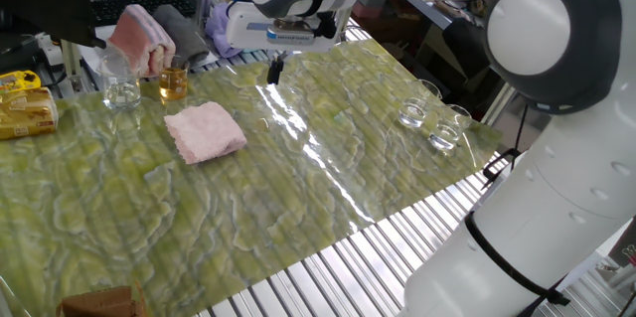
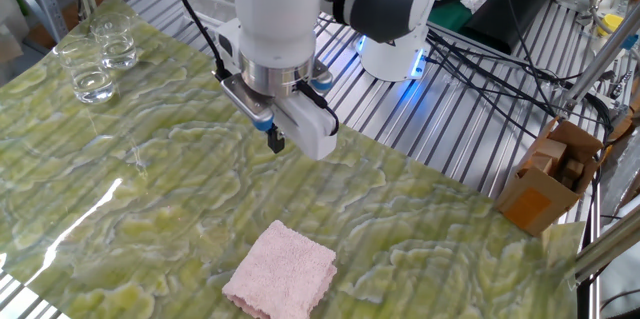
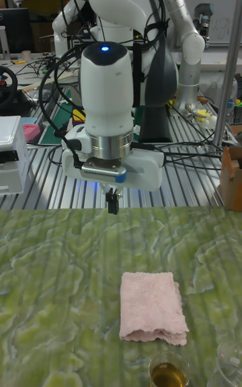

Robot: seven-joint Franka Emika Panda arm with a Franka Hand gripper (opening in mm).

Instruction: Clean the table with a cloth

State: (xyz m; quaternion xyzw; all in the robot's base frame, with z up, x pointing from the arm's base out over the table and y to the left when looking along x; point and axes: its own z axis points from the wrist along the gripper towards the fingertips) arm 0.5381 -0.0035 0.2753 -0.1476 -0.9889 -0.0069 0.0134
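The cloth (image 1: pixel 205 130) is a small pale pink terry square lying flat on the yellow-green marbled table (image 1: pixel 298 208). It also shows near the bottom edge as the cloth (image 2: pixel 282 271) and in the tall fixed view as the cloth (image 3: pixel 152 306). My gripper (image 2: pixel 276 142) hangs above the table, points straight down, and is apart from the cloth toward the robot base. Its dark fingers are pressed together with nothing between them. The gripper (image 3: pixel 112 203) sits over the table's back edge, and the gripper (image 1: pixel 275 69) is right of the cloth.
Two empty glasses (image 1: pixel 429 123) stand near one table edge, also seen as glasses (image 2: pixel 100 64). A glass of amber liquid (image 1: pixel 173 81), an empty glass (image 1: pixel 121 88) and a folded pink-and-white towel (image 1: pixel 142 39) sit beyond the cloth. A cardboard box (image 2: pixel 548 184) stands off the table.
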